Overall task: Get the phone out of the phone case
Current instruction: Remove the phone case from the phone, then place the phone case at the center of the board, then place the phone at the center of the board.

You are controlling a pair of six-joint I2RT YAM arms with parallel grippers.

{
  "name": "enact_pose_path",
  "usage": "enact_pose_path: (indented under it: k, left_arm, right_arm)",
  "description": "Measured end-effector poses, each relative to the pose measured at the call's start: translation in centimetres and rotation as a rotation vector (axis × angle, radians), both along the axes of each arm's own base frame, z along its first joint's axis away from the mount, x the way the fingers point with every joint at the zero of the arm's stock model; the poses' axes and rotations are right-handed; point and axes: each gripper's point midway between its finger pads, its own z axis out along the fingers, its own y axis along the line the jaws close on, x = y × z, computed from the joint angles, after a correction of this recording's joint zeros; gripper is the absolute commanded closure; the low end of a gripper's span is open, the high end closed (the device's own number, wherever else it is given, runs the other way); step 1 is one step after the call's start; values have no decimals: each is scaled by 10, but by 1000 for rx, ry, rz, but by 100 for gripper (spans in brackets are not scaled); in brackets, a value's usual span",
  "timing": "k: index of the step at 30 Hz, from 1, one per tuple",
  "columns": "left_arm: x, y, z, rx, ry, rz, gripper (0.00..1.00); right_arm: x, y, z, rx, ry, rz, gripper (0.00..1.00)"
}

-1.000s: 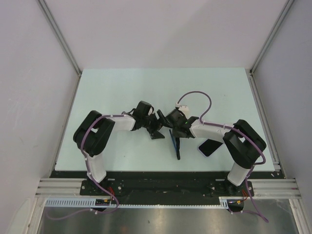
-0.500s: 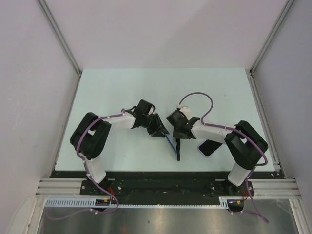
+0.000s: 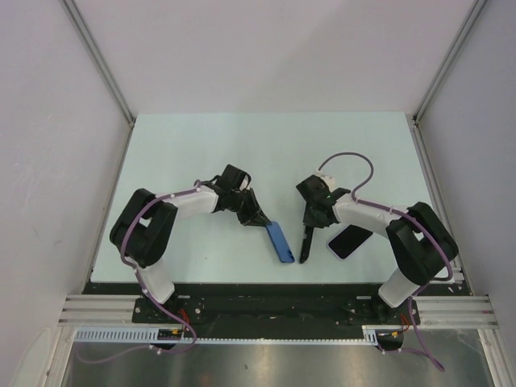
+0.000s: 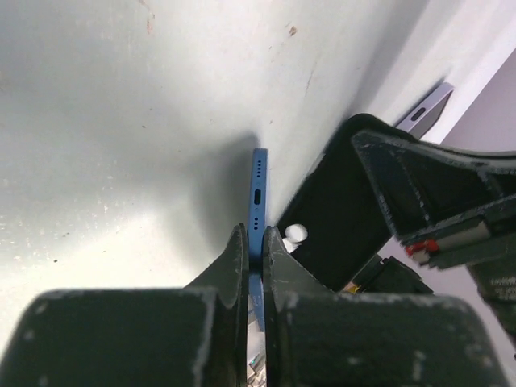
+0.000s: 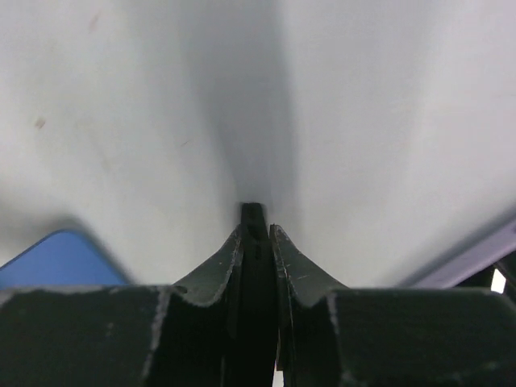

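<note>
**Now the phone and its case are in two different grippers**

I see the left gripper [image 4: 251, 239] pinched tight on the blue phone [image 4: 258, 189]. It holds the phone by its flat sides, so the phone stands on its thin edge. The end opposite the little holes points away from the gripper, low over the table [image 3: 201, 145]. I cannot tell if it touches.

The right gripper [image 5: 255, 235] is clamped on the black case [image 5: 255, 216] in the same way, with one finger on each flat side. In the top view the case hangs just beside the phone, with a small gap between them.

I think each arm grips this way because two fingers can only squeeze a flat thing across its thin part. One arm for each thing also lets them pull in opposite ways.

The phone looks free of the case, so I judge the job nearly done. What is left is to set both down gently.

A second phone [image 3: 351, 241], dark with a pale purple rim, lies flat near the right arm. I would keep the case off it.
</note>
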Motion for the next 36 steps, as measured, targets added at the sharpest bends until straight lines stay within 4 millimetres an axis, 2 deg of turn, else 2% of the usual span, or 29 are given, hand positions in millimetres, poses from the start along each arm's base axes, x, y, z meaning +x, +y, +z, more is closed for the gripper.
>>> enact_pose_path:
  k: [2,6,10,12,14,15,17,18,19,20,21,23,26,28,30,33,36]
  left_arm:
    - [6,3,4,-4,-8,11,100]
    - [22,19,19,0,-24,47,100]
    - [60,47,51,-19,-120,129,100]
    - [83,68,72,-24,-197,182,100]
    - [99,87,84,-10,-259,221,100]
    - [106,95,90,1,-286,238,100]
    - [115,108,97,21,-326,257,100]
    - [118,112,100,27,-342,258,100]
    - [121,114,101,31,-357,255,100]
    - [123,115,103,34,-370,248,100]
    - [125,116,106,33,-383,239,100]
    - [133,116,112,30,-415,217,100]
    - [154,117,121,40,-469,189,100]
    - [171,118,126,59,-514,173,100]
    - [186,119,128,78,-552,160,100]
    - [208,118,125,63,-586,148,100]
    - [238,115,106,12,-581,146,100]
  right_arm:
    - [6,-18,3,-13,9,-40,100]
    - [32,-58,18,2,-33,-150,100]
    - [68,-90,34,85,-107,-261,100]
    - [91,-105,40,164,-149,-313,98]
    - [114,-118,43,247,-191,-352,80]
    - [127,-123,42,294,-215,-368,64]
    - [151,-135,36,372,-243,-403,49]
    - [160,-140,31,402,-247,-414,36]
    - [168,-146,25,423,-246,-429,30]
    - [173,-151,21,439,-243,-443,20]
    - [178,-158,17,446,-243,-455,17]
    - [184,-172,21,457,-261,-483,16]
    - [187,-204,40,420,-318,-540,13]
    - [180,-222,51,387,-330,-574,8]
    - [170,-239,71,345,-360,-596,6]
    - [149,-245,113,310,-451,-572,5]
    - [125,-239,144,306,-525,-534,3]
